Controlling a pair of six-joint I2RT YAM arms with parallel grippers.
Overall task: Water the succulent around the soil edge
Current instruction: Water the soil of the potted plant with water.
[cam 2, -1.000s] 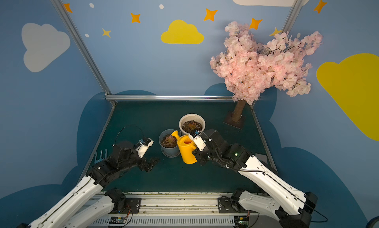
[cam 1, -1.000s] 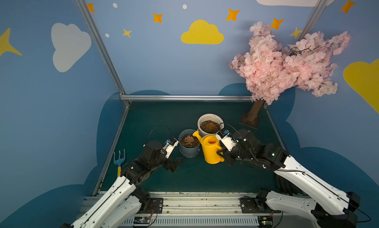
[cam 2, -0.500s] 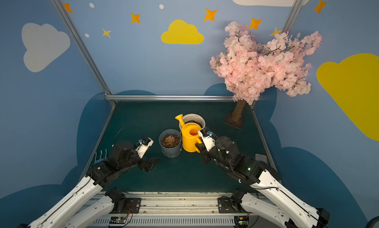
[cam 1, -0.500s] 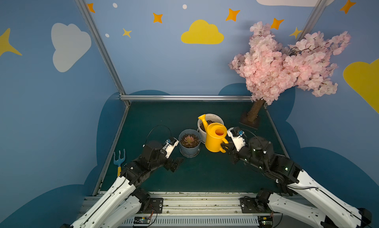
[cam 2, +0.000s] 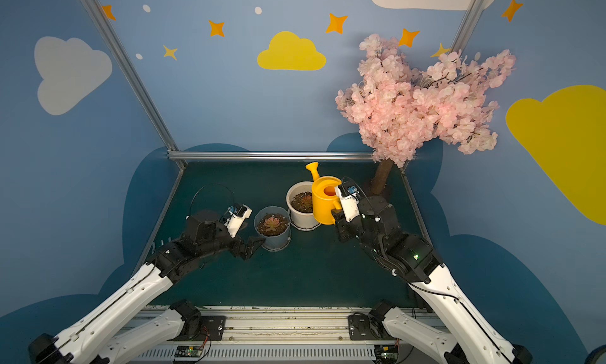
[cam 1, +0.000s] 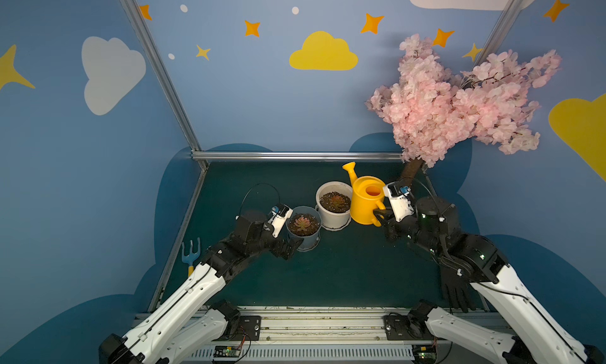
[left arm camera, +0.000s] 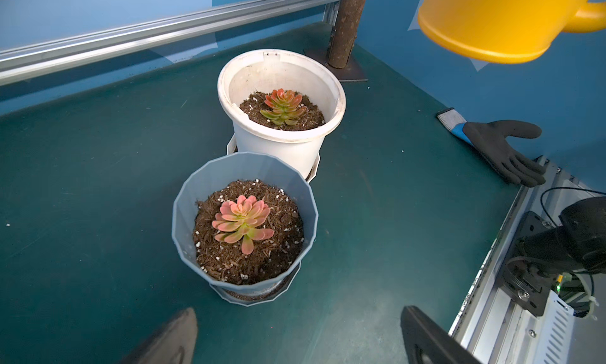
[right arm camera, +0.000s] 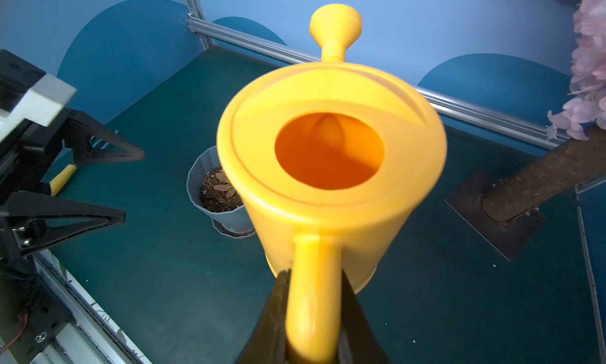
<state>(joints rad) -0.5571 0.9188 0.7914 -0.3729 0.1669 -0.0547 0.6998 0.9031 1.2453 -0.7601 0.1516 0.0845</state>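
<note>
1. Currently, the right gripper (right arm camera: 313, 280) is clamping the handle (right arm camera: 314, 251) of the yellow watering can (cam 1: 365, 200), holding it upright in the air.
2. Its spout (cam 1: 349, 169) is pointing away and leftward; the nearest succulent (cam 1: 336, 200), in the white pot (cam 1: 334, 218), is sitting just left of the can and below it.
3. The left gripper (cam 2: 251, 247) is hovering spread and empty beside the blue-grey pot (cam 1: 303, 241).

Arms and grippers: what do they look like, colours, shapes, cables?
Both the left arm and right arm have white lower links and black joints toward the wrist. Each wrist carries a white camera block. The left gripper and right gripper have black, tapering triangular fingers. A thin black cable loops above the left wrist.
</note>
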